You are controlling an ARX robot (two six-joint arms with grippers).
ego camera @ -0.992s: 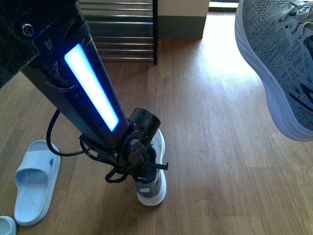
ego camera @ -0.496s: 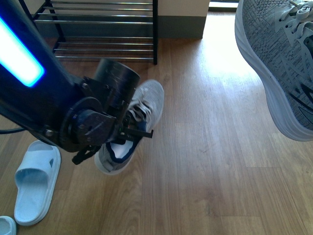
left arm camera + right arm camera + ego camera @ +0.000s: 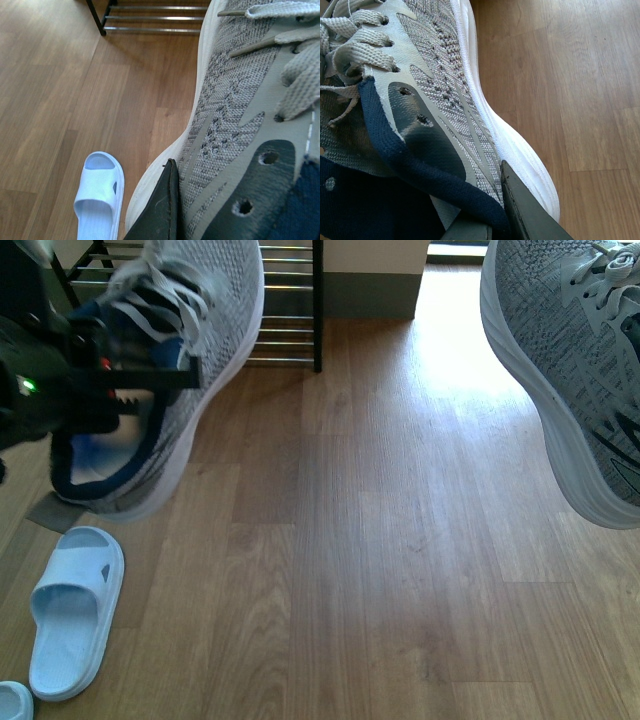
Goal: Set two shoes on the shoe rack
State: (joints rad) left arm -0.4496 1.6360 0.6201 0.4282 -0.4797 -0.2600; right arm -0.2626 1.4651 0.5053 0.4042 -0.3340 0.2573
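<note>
Off floor: left hand (image 3: 125,390) raised left sneaker (image 3: 215,300); right sneaker (image 3: 560,360) unmoved.

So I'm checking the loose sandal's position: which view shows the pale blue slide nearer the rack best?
Front view: the whole pale blue slide lies on the floor, toe toward the shoe rack. Left wrist view shows the slide with its heel cut off. Right wrist view shows none of it.

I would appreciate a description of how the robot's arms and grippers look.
The left gripper is black, with a small green light on its housing and a straight finger edged with sawtooth ridges. In the left wrist view its finger is a dark, tapering blade. The right gripper's finger is a dark grey wedge with a rough edge.
</note>
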